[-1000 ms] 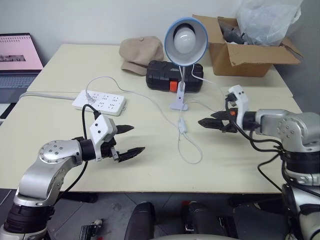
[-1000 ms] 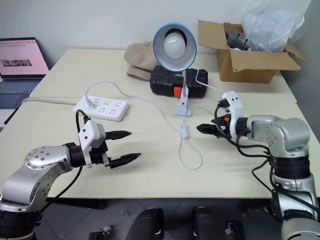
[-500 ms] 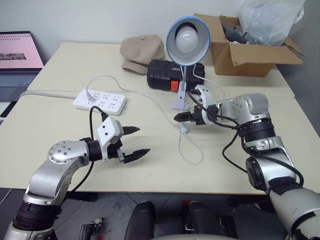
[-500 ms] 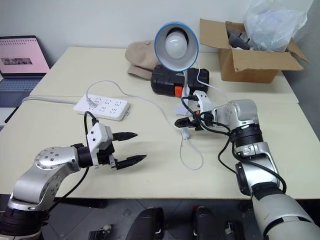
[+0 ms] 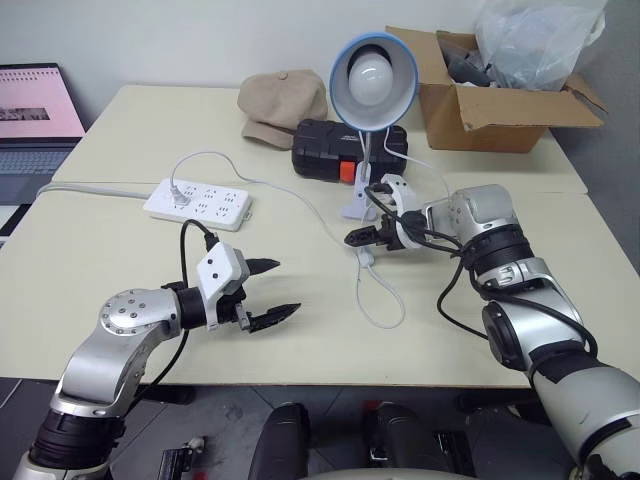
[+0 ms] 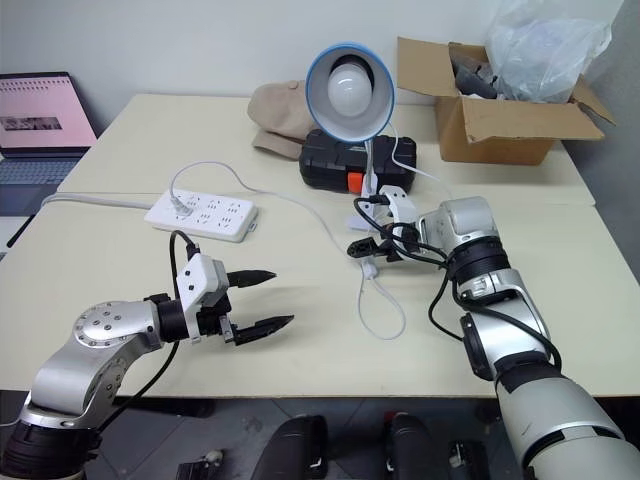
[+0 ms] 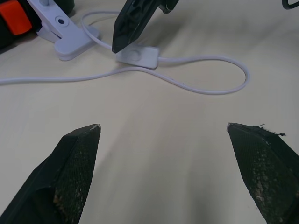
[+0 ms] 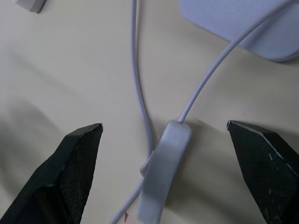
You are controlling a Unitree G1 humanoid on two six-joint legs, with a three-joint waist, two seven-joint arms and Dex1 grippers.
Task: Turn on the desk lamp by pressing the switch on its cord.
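Right gripper, fingers wide, poised over the switch, which lies between its fingertips; left gripper, fingers wide, well apart from the cord.

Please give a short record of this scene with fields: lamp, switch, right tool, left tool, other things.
lamp: desk lamp unlit, clipped base on table
switch: switch lying flat on its cord
right tool: right tool open, above the switch, touch unclear
left tool: left tool open, holding nothing
other things: power strip, black case, cap, cardboard box
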